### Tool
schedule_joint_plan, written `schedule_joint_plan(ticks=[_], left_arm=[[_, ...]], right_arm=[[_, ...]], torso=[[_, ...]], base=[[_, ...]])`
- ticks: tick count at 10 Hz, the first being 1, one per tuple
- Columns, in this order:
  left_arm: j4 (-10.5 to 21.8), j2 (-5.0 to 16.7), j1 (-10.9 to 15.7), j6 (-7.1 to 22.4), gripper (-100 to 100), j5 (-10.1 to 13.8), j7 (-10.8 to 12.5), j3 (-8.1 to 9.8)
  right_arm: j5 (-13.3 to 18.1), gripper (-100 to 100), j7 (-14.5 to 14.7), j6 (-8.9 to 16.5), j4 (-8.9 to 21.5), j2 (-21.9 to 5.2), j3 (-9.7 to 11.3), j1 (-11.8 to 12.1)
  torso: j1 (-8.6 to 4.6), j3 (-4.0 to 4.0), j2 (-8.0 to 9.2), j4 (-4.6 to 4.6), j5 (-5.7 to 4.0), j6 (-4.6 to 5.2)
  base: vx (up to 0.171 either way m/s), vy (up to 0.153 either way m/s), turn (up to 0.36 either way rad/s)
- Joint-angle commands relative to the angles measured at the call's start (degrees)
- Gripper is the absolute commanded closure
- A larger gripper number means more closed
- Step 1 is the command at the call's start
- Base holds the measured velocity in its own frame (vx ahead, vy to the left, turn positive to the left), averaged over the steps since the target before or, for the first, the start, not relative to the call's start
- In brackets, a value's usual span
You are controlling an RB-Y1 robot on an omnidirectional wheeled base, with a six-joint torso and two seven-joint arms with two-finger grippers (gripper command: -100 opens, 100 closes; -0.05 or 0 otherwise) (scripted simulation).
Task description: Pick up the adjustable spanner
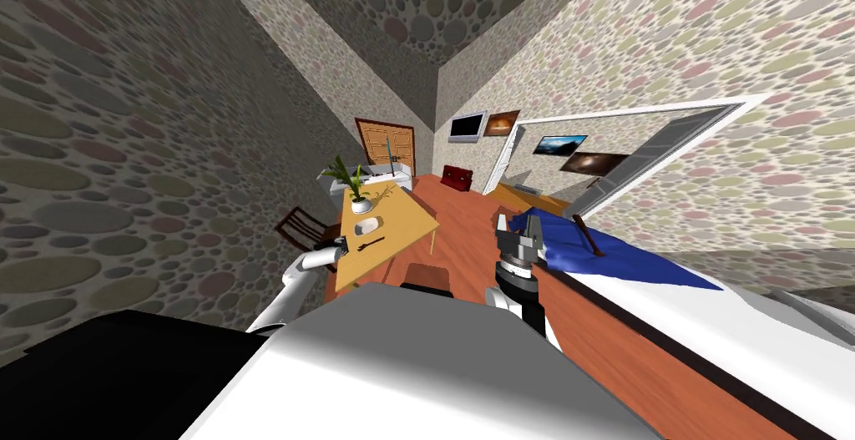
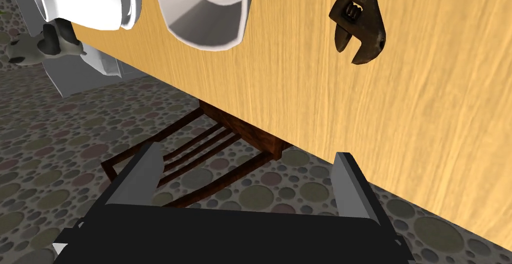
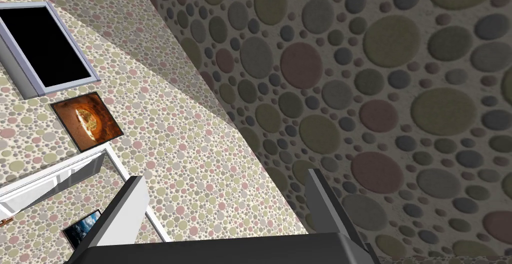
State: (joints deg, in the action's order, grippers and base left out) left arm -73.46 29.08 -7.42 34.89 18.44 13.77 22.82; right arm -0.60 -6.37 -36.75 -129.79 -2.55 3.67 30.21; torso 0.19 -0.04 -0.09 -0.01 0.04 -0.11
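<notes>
Brown adjustable spanner (image 2: 370, 20), handle away, jaws toward open left claw (image 2: 247, 153) (right claw (image 3: 225, 177) open).

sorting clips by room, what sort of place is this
Probably a room in a house, perhaps a dining or living area: a light wooden table carrying a green potted plant, a dark wooden slatted chair beside it, and framed pictures on the pebble-patterned walls.

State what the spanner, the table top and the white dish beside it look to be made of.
The spanner looks like dark brownish metal, dull and mottled, perhaps rusted. The table top looks like light wood, matte, with long grain streaks. The dish is plain white and smoothly shaded; it could be ceramic or plastic, the look leaves that open.
</notes>
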Motion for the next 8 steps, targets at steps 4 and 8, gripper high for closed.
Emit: schedule_joint_plan(ticks=[4, 8], left_arm=[[7.7, 2.2, 2.1, 6.1, -100, 2.9, 0.4, 1.66], [13.8, 3.9, 3.9, 10.9, -100, 5.4, 0.6, 3.04]], right_arm=[[0.0, 0, 0.0, 0.0, 0.0, 0.0, 0.0, 0.0], [0.0, 0, 0.0, 0.0, 0.0, 0.0, 0.0, 0.0]], torso=[[0.01, -0.02, -0.03, 0.0, 0.0, 0.06], [-0.01, -0.01, -0.02, 0.0, 0.0, 0.0]], base=[[0.012, 0.028, -0.215], [0.01, 0.022, -0.169]])
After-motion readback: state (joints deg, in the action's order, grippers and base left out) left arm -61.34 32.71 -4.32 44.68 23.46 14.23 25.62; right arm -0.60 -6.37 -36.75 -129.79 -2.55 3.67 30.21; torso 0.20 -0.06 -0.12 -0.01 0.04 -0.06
